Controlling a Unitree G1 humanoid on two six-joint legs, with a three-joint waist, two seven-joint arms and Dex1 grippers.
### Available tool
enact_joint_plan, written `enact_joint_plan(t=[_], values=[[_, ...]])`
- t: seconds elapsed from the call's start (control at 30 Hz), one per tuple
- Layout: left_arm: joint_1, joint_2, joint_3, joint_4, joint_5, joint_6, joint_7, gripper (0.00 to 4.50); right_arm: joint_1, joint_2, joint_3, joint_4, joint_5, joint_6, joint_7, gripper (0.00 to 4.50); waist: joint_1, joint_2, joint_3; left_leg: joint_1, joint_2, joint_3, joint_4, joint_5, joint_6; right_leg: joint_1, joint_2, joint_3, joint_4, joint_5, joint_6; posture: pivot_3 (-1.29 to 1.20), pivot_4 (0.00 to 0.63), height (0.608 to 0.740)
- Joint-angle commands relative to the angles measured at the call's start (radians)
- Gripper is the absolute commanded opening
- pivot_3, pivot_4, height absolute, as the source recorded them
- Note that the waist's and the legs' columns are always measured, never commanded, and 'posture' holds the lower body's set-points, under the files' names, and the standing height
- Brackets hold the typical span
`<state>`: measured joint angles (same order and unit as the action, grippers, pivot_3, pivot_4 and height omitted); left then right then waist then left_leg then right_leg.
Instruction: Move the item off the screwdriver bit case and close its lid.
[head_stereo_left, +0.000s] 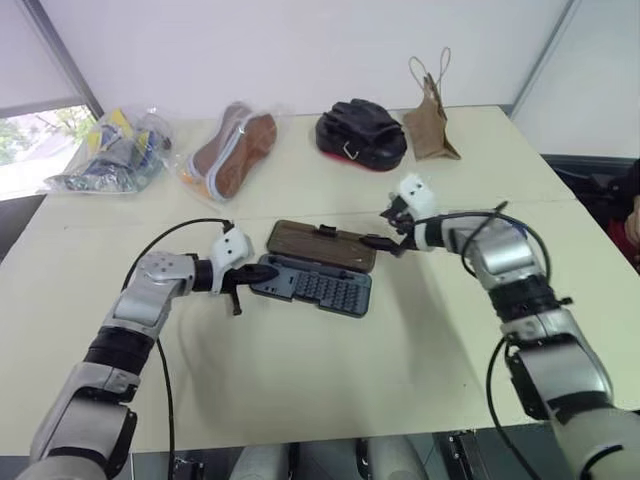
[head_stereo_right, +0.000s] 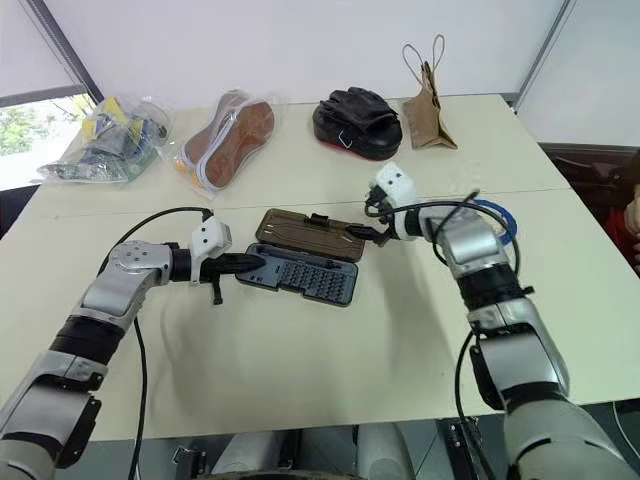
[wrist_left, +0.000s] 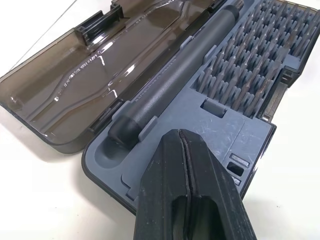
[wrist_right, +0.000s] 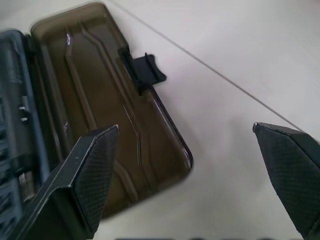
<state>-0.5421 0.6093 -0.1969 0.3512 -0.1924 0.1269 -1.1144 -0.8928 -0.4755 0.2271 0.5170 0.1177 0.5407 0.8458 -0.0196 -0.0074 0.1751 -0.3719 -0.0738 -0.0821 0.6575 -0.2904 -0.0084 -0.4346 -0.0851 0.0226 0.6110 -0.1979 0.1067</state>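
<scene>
The screwdriver bit case (head_stereo_left: 318, 290) lies open mid-table, a grey-blue tray with rows of bits and a dark driver handle (wrist_left: 175, 75). Its smoky brown lid (head_stereo_left: 320, 245) lies flat on the far side of the tray, with the black latch tab (wrist_right: 147, 70) on its outer edge. My left gripper (wrist_left: 182, 135) is shut, its tips over the tray's left end; I cannot tell whether they touch it. My right gripper (wrist_right: 185, 130) is open wide just above the lid's right end. The item, a thin blue ring (head_stereo_right: 508, 222), lies on the table behind my right forearm, off the case.
Along the table's back stand a clear bag of packets (head_stereo_left: 110, 150), a bag with brown insoles (head_stereo_left: 235, 150), a black pouch (head_stereo_left: 360, 130) and a brown paper bag (head_stereo_left: 432, 120). Bare tabletop runs in front of the case to the near edge.
</scene>
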Motion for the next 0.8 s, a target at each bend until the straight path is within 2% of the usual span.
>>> enact_joint_plan(t=[0.03,0.1,0.3,0.47,0.57,0.63,0.8], values=[[0.041,-0.004,-0.022,0.013,0.034,0.040,-0.002,0.00,-0.092,0.039,0.014,0.159,-0.049,-0.099,0.021,4.49,0.000,0.000,0.000,0.000,0.000,0.000,0.001,0.000,0.000,0.000,0.000,0.000,0.001,0.000,0.000,0.00,0.150,0.740],[0.048,-0.007,-0.008,-0.008,0.018,0.057,-0.002,0.00,-0.119,0.057,0.019,0.235,-0.064,-0.134,0.040,4.49,0.001,0.000,0.000,-0.001,0.000,-0.001,0.003,0.000,0.000,0.000,0.000,0.000,0.002,0.000,0.000,0.00,0.150,0.740],[0.090,-0.004,0.133,-0.190,-0.184,0.240,-0.032,0.00,-0.145,0.088,0.027,0.365,-0.116,-0.226,0.071,4.49,-0.004,0.000,0.001,-0.004,0.000,-0.001,0.003,0.000,0.000,-0.004,0.000,0.001,0.003,0.000,0.000,0.00,0.150,0.740],[0.099,0.011,0.139,-0.240,-0.194,0.279,-0.033,0.00,-0.156,0.110,0.026,0.439,-0.143,-0.274,0.080,4.49,-0.016,0.000,0.001,-0.004,0.000,-0.001,0.004,0.000,-0.001,-0.004,0.001,0.001,0.004,0.000,0.000,0.00,0.150,0.740],[0.090,0.013,0.144,-0.247,-0.202,0.292,-0.031,0.00,-0.165,0.121,0.028,0.484,-0.162,-0.308,0.086,3.68,-0.024,0.000,0.001,-0.004,0.001,-0.001,0.003,0.000,-0.001,-0.004,0.001,0.001,0.004,0.000,0.000,0.00,0.150,0.740],[0.085,0.018,0.148,-0.251,-0.208,0.299,-0.034,0.00,-0.168,0.124,0.032,0.503,-0.176,-0.330,0.093,2.78,-0.025,0.000,0.001,-0.003,0.001,-0.001,0.003,0.000,-0.001,-0.004,0.001,0.001,0.004,0.000,0.000,0.00,0.150,0.740],[0.080,0.024,0.163,-0.261,-0.224,0.316,-0.036,0.00,-0.169,0.128,0.037,0.537,-0.206,-0.377,0.115,0.08,-0.027,0.000,0.000,-0.003,0.001,-0.001,0.003,0.000,-0.001,-0.004,0.002,0.001,0.004,0.000,0.000,0.00,0.150,0.740]])
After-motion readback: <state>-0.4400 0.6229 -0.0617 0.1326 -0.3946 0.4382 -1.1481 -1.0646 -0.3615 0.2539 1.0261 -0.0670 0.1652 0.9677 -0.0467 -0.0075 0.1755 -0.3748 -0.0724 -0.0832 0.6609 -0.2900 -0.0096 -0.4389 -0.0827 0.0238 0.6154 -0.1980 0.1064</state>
